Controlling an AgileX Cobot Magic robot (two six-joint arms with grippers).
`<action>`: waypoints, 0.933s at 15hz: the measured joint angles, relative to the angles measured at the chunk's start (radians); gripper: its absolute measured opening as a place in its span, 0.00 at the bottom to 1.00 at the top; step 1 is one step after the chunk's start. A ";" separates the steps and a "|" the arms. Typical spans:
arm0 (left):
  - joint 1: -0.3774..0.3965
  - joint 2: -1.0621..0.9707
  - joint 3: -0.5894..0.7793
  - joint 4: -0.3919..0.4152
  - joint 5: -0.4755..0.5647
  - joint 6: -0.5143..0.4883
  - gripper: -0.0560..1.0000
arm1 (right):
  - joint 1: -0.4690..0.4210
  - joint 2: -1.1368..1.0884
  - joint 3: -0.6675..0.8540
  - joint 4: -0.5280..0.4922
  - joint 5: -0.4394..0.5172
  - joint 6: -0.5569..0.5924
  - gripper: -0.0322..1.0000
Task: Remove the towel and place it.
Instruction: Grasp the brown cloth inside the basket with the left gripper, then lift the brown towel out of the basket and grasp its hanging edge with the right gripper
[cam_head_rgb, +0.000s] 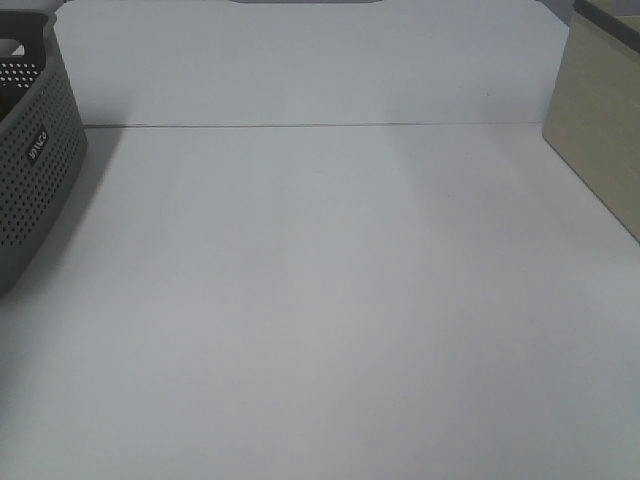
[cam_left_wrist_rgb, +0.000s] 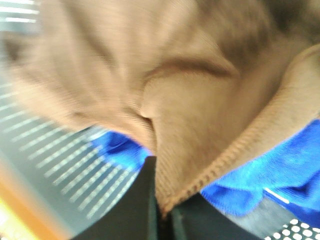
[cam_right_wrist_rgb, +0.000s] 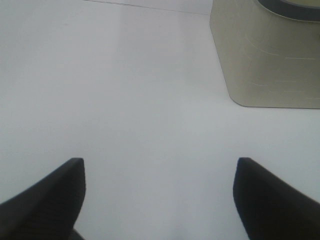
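Observation:
The brown terry towel (cam_left_wrist_rgb: 200, 110) fills the left wrist view, bunched and blurred, inside the grey perforated basket (cam_left_wrist_rgb: 60, 165). My left gripper (cam_left_wrist_rgb: 162, 215) is shut on a hemmed edge of the towel, its dark fingers pressed together around the cloth. A blue cloth (cam_left_wrist_rgb: 280, 175) lies under the towel. My right gripper (cam_right_wrist_rgb: 160, 165) is open and empty above the white table (cam_right_wrist_rgb: 125, 90). Neither arm nor the towel shows in the exterior high view.
The grey basket (cam_head_rgb: 35, 170) stands at the table's left edge. A beige container (cam_head_rgb: 600, 130) stands at the right, and also shows in the right wrist view (cam_right_wrist_rgb: 270, 55). A white back wall (cam_head_rgb: 300, 70) borders the white table (cam_head_rgb: 320, 300).

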 joint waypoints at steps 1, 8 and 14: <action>-0.004 -0.022 0.000 0.000 0.000 -0.010 0.05 | 0.000 0.000 0.000 0.000 0.000 0.000 0.79; -0.185 -0.319 0.000 0.033 0.004 -0.048 0.05 | 0.000 0.000 0.000 0.000 0.000 0.001 0.79; -0.415 -0.466 0.000 0.140 -0.050 -0.075 0.05 | 0.000 0.002 -0.002 0.015 -0.009 0.004 0.79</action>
